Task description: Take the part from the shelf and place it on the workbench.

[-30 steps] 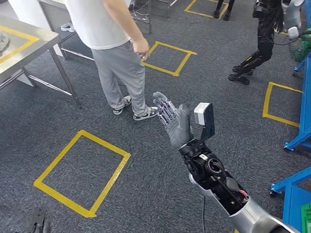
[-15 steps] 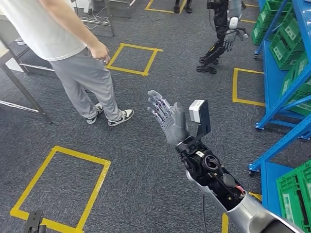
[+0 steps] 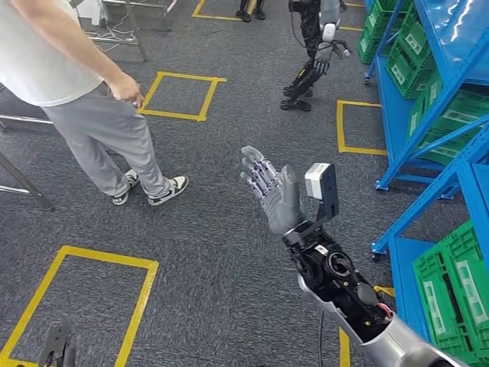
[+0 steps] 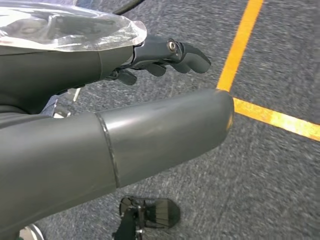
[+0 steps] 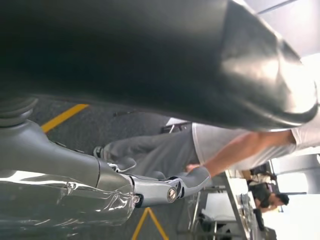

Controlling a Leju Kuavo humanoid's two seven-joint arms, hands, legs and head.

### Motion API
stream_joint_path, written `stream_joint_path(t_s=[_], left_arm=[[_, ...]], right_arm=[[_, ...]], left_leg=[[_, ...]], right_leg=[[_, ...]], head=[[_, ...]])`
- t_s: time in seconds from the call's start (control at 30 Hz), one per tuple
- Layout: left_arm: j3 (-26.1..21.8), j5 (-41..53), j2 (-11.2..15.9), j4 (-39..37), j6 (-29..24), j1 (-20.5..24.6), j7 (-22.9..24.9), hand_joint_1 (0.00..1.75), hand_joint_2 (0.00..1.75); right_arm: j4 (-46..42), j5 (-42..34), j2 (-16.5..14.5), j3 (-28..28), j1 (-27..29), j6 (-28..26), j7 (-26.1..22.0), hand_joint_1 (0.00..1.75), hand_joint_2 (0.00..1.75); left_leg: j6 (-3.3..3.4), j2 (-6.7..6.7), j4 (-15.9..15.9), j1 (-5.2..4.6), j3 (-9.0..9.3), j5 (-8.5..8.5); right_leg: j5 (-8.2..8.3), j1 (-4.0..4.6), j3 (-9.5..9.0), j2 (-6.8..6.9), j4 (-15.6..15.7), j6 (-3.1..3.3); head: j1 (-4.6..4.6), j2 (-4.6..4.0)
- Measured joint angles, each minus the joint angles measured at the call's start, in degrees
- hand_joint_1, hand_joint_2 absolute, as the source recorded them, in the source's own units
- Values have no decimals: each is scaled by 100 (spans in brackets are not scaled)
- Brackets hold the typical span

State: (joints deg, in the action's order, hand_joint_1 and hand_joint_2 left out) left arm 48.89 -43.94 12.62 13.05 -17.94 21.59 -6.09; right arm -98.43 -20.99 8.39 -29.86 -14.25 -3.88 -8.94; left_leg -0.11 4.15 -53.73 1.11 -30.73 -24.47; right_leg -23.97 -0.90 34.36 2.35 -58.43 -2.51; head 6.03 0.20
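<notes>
While the right robot hand point(image 3: 276, 193) hovers over grey carpet point(image 3: 219, 252) marked with yellow tape squares point(image 3: 179, 95), its fingers are spread and empty. Blue metal shelf point(image 3: 429, 92) holds ribbed green plastic crates point(image 3: 455, 287) with unreadable white labels; no part can be made out. Left robot hand point(image 4: 113, 135): fingers apart, empty.

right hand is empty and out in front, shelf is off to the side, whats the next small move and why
Probably keep turning toward the blue shelf. The right hand is raised with fingers spread and holds nothing, over bare carpet, while the green crates sit at the right edge of the head view, apart from the hand. Squaring up to the shelf comes before any reach.
</notes>
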Motion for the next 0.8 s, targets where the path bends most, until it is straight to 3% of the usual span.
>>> stream_joint_path(t_s=[0.07,0.13,0.2,0.23,0.3,0.33,0.37,0.4,0.43,0.5,0.53,0.6,0.67,0.73,0.8], left_arm=[[0,3,8,-1,-2,5,-4,0,0],[0,71,9,-1,-48,19,-5,0,0],[0,184,15,0,-115,47,-14,0,0],[0,228,24,0,-136,60,-27,0,0],[0,254,48,0,-152,57,-76,0,0],[0,230,58,-1,-149,40,-113,0,0],[0,186,69,-1,-145,13,-164,0,0],[0,133,78,-2,-142,-16,-233,0,0],[0,74,86,-2,-140,-41,-314,0,0],[0,-31,104,-2,-143,-75,-480,0,0],[0,-82,113,-2,-145,-87,-544,0,0],[-1,-169,114,-2,-147,-118,-631,0,0],[-3,-231,96,-2,-152,-156,-669,0,0],[-11,-315,87,-2,-157,-202,-679,0,0],[-31,-407,87,-2,-155,-264,-680,0,0]], right_arm=[[-4,27,0,1,-3,19,-6,0,0],[-4,57,-1,4,5,39,-13,0,0],[-5,91,-7,7,-8,73,-25,0,0],[-3,105,-13,5,-25,93,-32,0,0],[11,125,-26,-6,-49,128,-42,0,0],[23,131,-32,-13,-51,142,-44,0,0],[37,129,-36,-20,-50,155,-45,0,0],[52,119,-37,-24,-51,168,-45,0,0],[66,101,-37,-28,-54,183,-45,0,0],[91,50,-38,-33,-68,205,-45,0,0],[104,22,-38,-37,-78,210,-45,0,0],[130,-33,-38,-48,-97,217,-48,0,0],[151,-91,-38,-65,-109,226,-57,0,0],[174,-153,-37,-82,-148,234,-76,0,0],[205,-201,-37,-98,-191,239,-90,0,0]], left_leg=[[-57,94,-11,-36,26,-29],[-110,198,-5,-45,45,-41],[-168,75,-154,-17,4,-171],[-186,-62,-409,-7,-110,-325],[-194,-314,-1247,-6,-524,-710],[-192,-359,-1634,-10,-733,-833],[-186,-380,-1844,-15,-863,-849],[-174,-389,-1806,-17,-878,-744],[-155,-402,-1537,-16,-780,-545],[-108,-537,-670,-13,-409,-115],[-93,-603,-338,-11,-267,5],[-71,-665,-87,-23,-162,42],[-35,-572,-70,-13,-147,51],[26,-479,-41,13,-122,62],[67,-385,-33,6,-109,56]], right_leg=[[74,38,-214,106,390,84],[71,57,-216,-3,398,180],[95,50,-224,-114,426,262],[108,40,-230,-163,442,299],[117,41,-220,-264,447,344],[118,48,-216,-324,447,353],[118,54,-216,-389,446,357],[119,58,-218,-457,444,358],[119,60,-223,-523,441,357],[114,70,-220,-641,424,341],[112,75,-208,-688,413,321],[111,75,-179,-769,401,261],[103,65,-155,-807,391,198],[-79,77,-16,-619,111,136],[-471,68,334,-364,-655,81]], head=[[-10,0],[-52,0],[-86,0],[-106,0],[-138,0],[-142,0],[-143,0],[-147,0],[-150,0],[-161,0],[-161,0],[-161,0],[-162,0],[-127,0],[-74,0]])
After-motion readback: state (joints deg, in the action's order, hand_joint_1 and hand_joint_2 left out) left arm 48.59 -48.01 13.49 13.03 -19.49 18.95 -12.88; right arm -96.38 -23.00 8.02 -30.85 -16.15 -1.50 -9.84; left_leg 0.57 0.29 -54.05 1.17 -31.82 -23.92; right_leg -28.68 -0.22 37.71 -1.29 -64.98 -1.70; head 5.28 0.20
